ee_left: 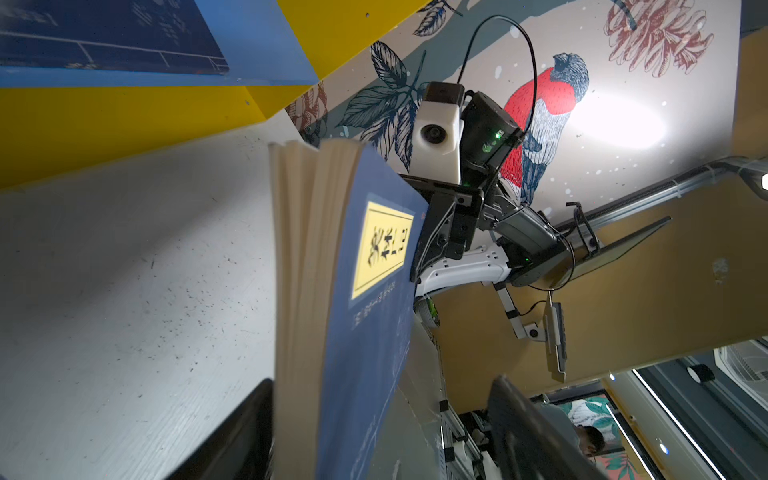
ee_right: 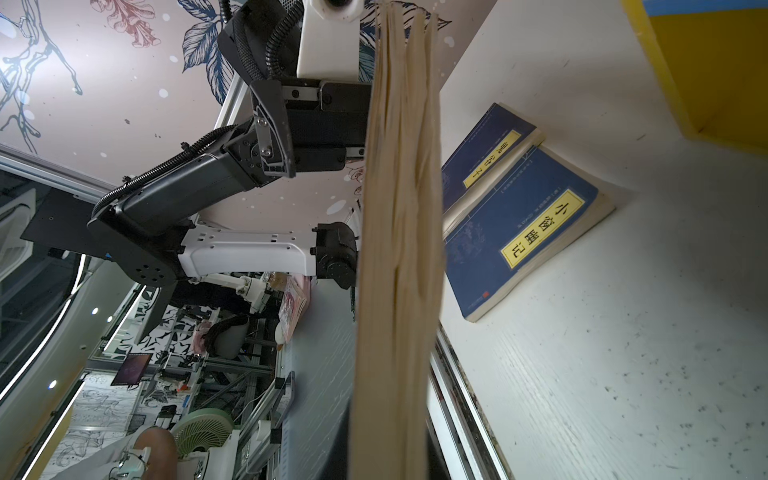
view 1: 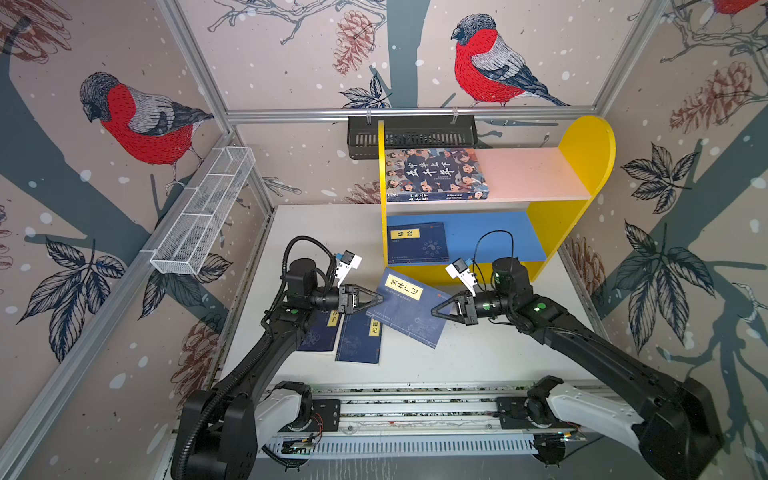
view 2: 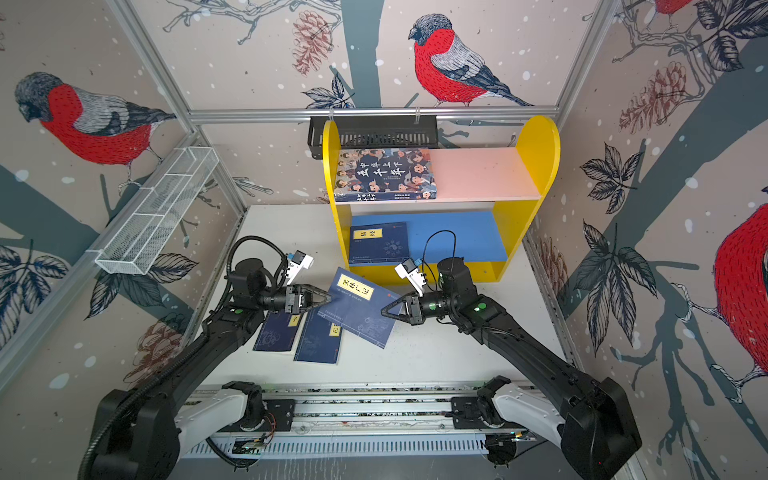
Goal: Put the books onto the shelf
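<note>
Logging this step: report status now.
Left gripper open around held book. Right gripper shut on it. Two more books on table beneath. Room left on shelf.

You see a matt paper cover on the mid-frame navy book (view 1: 409,309), a scuffed wood-grain tabletop (view 1: 478,357), and a smooth painted shelf (view 1: 590,145).

The yellow shelf (view 1: 590,149) stands at the bench's back edge, with the cartoon-faced book (view 1: 434,172) flat on its pink board and the shelved paperback (view 1: 417,243) flat on the blue. The left paperback (view 1: 318,338) and middle paperback (view 1: 357,343) lie side by side on the bench's front left part. The lifted paperback (view 1: 409,309) hangs tilted over the middle one's corner.
</note>
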Available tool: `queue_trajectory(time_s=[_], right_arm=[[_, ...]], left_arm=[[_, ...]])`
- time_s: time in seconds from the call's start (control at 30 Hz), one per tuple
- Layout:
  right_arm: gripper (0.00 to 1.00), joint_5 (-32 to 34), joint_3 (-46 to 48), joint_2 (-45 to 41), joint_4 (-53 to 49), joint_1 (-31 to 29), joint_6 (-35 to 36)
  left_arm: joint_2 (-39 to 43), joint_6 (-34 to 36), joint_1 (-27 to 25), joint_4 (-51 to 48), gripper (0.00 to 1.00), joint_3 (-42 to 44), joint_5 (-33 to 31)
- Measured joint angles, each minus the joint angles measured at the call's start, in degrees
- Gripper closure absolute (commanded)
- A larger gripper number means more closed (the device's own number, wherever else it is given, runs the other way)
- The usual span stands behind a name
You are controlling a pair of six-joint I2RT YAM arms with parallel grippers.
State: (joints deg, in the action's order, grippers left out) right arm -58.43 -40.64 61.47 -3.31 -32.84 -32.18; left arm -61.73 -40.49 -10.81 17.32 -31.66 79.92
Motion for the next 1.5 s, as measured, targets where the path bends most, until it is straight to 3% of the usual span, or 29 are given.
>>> queue_trajectory(time_s=[0.13,0.33,0.4,0.57,0.73,0.87,1.17,1.37,1.5], right_arm=[[0.99,-0.2,-1.5,1.4,-0.9,-0.9,0.9],[0.96,-0.9,-3.4,3.4,-1.2,-1.2,2.5],[0.92,-1.0,-3.7,4.1,-1.4,-1.2,2.8],[0.59,-0.3,-3.9,4.7,-1.8,-1.2,3.7],[0.47,2.1,-2.0,3.3,-1.4,2.5,3.7],[0.40,4.3,4.9,-0.2,2.6,4.4,-0.3],[0.37,9.6,20.9,-9.0,26.2,2.3,-18.4],[0.37,14.2,22.5,-7.9,34.2,-2.4,-23.3],[0.45,16.6,22.6,-5.4,38.3,-3.3,-24.9]], left_arm=[[-0.6,0.0,-0.9,0.2,0.46,0.0,0.9],[-1.7,0.1,-1.4,0.4,0.90,0.0,0.4],[-2.4,0.1,-1.4,0.4,1.00,-0.1,0.3],[-3.3,-0.7,-1.5,0.4,1.00,-0.1,-1.2],[-3.3,-2.8,-1.5,1.3,1.00,-0.1,-4.0],[-3.3,-4.7,-1.5,2.2,1.00,-0.1,-6.9],[-4.8,-15.3,-1.5,14.4,1.00,2.8,-9.7],[-6.2,-21.4,-1.5,22.0,1.00,4.3,-10.5],[-6.9,-24.3,-1.5,25.7,1.00,4.7,-11.0]])
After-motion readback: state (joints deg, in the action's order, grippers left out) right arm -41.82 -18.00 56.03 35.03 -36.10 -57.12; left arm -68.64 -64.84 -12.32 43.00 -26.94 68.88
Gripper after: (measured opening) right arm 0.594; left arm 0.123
